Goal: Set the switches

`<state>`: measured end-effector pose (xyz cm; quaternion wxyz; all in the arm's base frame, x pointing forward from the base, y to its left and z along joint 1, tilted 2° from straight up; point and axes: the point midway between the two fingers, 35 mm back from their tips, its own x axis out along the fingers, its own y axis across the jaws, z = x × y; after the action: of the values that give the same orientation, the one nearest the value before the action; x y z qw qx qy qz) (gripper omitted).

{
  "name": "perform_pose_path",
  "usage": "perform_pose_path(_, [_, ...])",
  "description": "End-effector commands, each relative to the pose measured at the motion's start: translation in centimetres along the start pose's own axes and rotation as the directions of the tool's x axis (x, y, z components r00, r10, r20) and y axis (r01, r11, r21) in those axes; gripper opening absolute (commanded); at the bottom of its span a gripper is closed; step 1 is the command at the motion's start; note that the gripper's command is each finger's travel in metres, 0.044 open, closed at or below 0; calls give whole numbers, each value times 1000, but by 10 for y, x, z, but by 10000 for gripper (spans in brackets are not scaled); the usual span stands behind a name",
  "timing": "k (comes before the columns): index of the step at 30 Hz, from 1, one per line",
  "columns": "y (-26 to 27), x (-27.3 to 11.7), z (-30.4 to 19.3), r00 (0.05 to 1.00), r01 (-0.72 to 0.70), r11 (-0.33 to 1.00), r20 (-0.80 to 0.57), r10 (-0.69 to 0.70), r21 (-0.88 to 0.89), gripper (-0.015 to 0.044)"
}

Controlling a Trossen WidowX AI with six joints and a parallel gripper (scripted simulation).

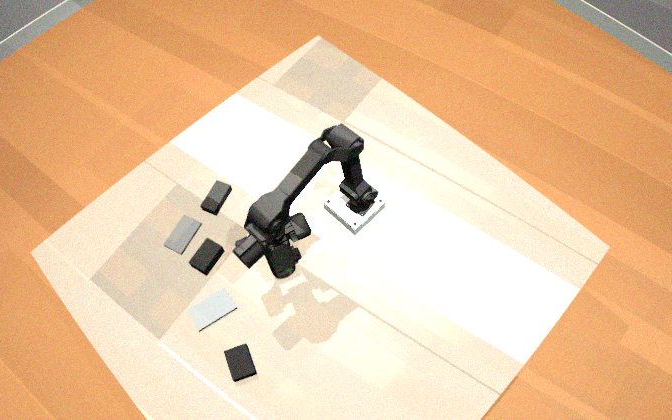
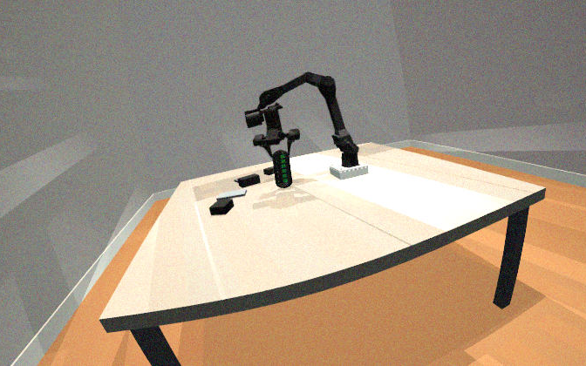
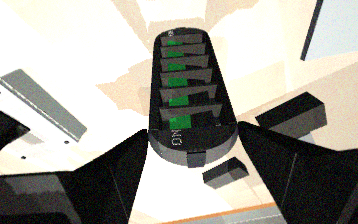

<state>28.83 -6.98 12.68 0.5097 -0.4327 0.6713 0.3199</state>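
Note:
The dark grey controller unit (image 2: 277, 179) (image 3: 170, 144) is held in the air above the bench, its long axis steeply upright in the exterior view. My gripper (image 2: 281, 154) (image 3: 192, 130) is shut on it, one finger on each side of its upper end. The switch face is turned toward the exterior view and also shows in the wrist view. All six switches show green at the side marked ON and dark at the other. I cannot tell for certain which ends are pressed down. The underside and its label are hidden in all views.
Black blocks (image 1: 216, 197) (image 1: 206, 256) (image 1: 240, 362) and two thin grey plates (image 1: 182, 234) (image 1: 212, 308) lie left of and in front of the arm in the top view. The white base plate (image 1: 355, 226) (image 2: 348, 172) of the arm stands on the bench to the right.

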Motion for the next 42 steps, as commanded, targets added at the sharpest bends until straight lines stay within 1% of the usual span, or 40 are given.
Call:
perform_pose_path(1, [-1, -1, 7, 1000, -1, 1000, 8, 1, -1, 336])
perform_pose_path(42, [-1, -11, 37, 995, -1, 1000, 102, 1, -1, 338])
